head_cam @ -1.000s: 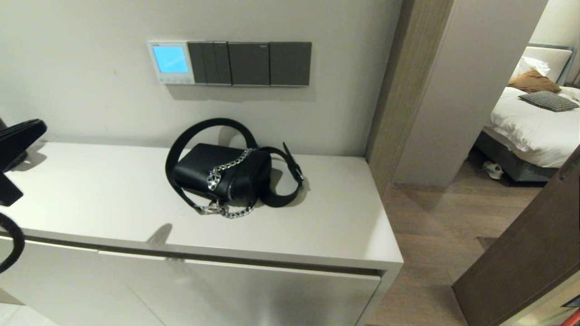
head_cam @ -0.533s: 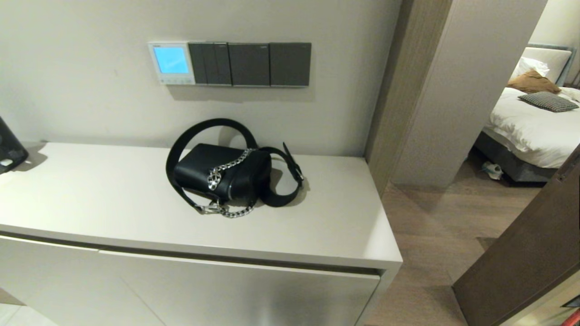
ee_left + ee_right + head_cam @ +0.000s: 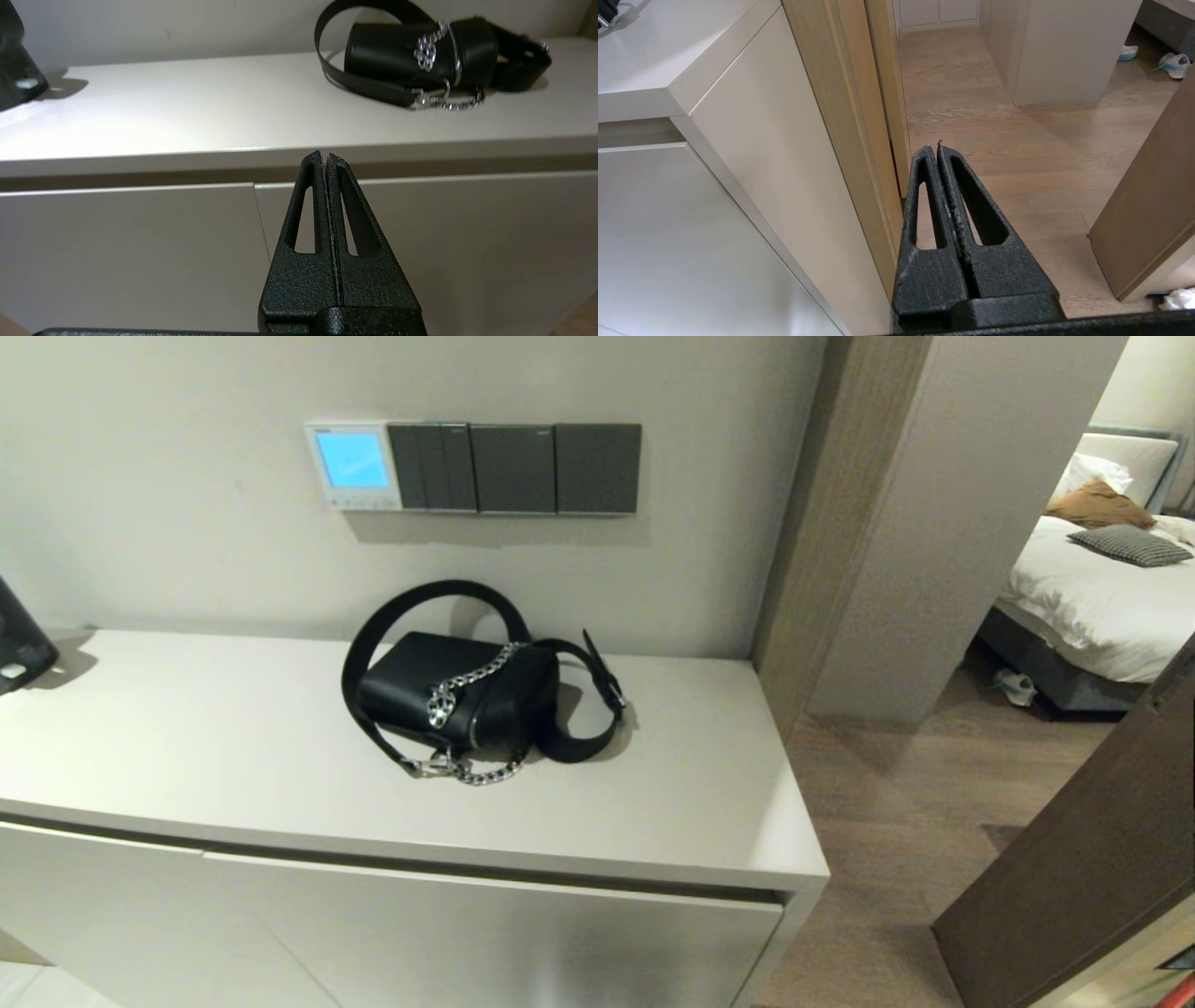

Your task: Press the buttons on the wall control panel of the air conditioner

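Observation:
The air conditioner's wall control panel (image 3: 353,465) is a small white square thermostat on the wall above the cabinet, its screen glowing light blue. The buttons (image 3: 360,503) are a row of tiny white keys along its bottom edge. Neither gripper shows in the head view. My left gripper (image 3: 324,156) is shut and empty, low in front of the cabinet doors (image 3: 140,252), below the cabinet top. My right gripper (image 3: 934,148) is shut and empty, beside the cabinet's right end, above the wooden floor (image 3: 1017,140). The panel shows in neither wrist view.
Three dark grey switch plates (image 3: 515,468) sit right of the thermostat. A black handbag (image 3: 457,695) with chain and strap lies on the white cabinet top (image 3: 187,747). A black object (image 3: 17,639) stands at the far left. A doorway to a bedroom opens on the right.
One second ago the left arm showed at the head view's left edge; it dropped out of that view. Nothing in the head view has moved over the last half second.

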Tool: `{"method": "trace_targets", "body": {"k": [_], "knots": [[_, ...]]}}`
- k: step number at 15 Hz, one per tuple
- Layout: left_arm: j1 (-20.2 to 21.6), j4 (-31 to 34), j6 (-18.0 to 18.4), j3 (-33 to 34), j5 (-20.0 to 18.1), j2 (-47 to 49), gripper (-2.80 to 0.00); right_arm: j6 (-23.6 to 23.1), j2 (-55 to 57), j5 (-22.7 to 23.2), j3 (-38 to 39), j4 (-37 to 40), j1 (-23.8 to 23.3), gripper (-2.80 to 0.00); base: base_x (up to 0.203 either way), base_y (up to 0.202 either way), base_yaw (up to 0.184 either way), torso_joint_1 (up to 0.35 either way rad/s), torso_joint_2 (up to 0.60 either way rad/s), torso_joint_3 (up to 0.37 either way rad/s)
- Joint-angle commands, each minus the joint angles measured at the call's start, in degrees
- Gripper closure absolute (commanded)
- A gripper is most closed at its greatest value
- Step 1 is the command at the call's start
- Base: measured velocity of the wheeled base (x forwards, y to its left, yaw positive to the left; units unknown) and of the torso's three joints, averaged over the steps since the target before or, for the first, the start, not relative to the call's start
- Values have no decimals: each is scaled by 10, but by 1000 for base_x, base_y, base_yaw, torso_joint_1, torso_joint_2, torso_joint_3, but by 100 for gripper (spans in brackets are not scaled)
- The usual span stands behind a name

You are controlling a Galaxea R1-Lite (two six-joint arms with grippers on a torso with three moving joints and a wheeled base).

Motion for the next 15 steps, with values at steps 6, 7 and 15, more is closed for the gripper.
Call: {"method": "trace_targets", "body": {"k": [6,7,15], "knots": [[4,0,19,95,-16,-74,0,0,1,0,1,0,0,0,0,0,0,0,0,0],[4,0,19,105,-17,-79,0,0,1,1,1,0,-1,0,0,0,0,0,0,0],[4,-9,30,162,16,-109,0,0,1,0,1,0,0,0,0,0,0,0,0,0]]}}
